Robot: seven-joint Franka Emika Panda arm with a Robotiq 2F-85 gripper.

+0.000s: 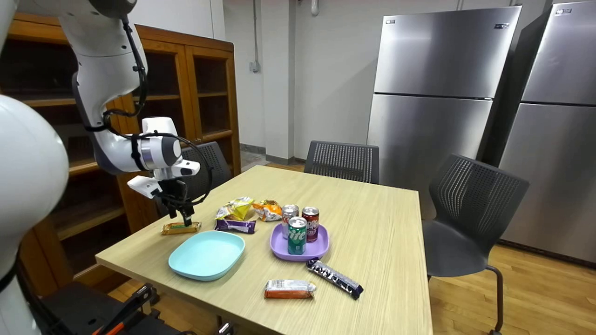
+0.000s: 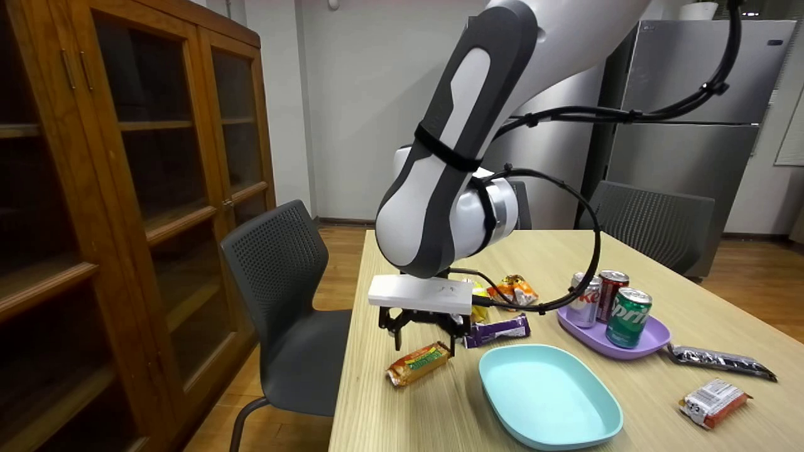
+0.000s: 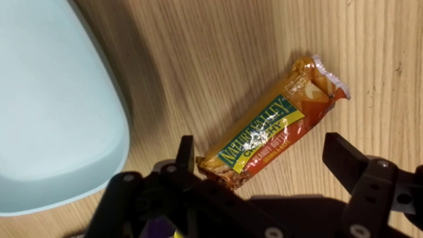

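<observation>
- Hangs low over the table (image 2: 427,427) with the claw (image 2: 425,349) spread wide, holding nothing.
- Has the granola bar (image 3: 261,138) lying flat on the table directly below the claw, slanting in the wrist view from beside one finger (image 3: 185,151) to well past the tips.
- Cannot tell touching from apart between that finger and the granola bar.
- Has the blue plate (image 1: 207,256) just beside the claw, whole in an exterior view but cut off by the left and top edges of the wrist view.
- Lets only a purple patch (image 3: 161,227) and a yellow sliver (image 3: 178,235) through behind the claw in the wrist view, too little to name for certain.
- Hides most of the yellow bag (image 2: 479,312) behind the claw in an exterior view; shows the purple bar (image 1: 236,226) near the claw, with the orange bag (image 1: 268,211) farther off.
- Farther from the claw, past the blue plate, carries on the purple plate (image 1: 279,246) the silver can (image 1: 289,213), partly hidden behind the green can (image 1: 296,236), and the red can (image 1: 311,228).
- Farthest from the claw, shows the black bar (image 1: 334,278) and the red bar (image 1: 289,289), with print too small to read.
- Cuts off the arm (image 2: 408,226) at the top edge in both exterior views.
</observation>
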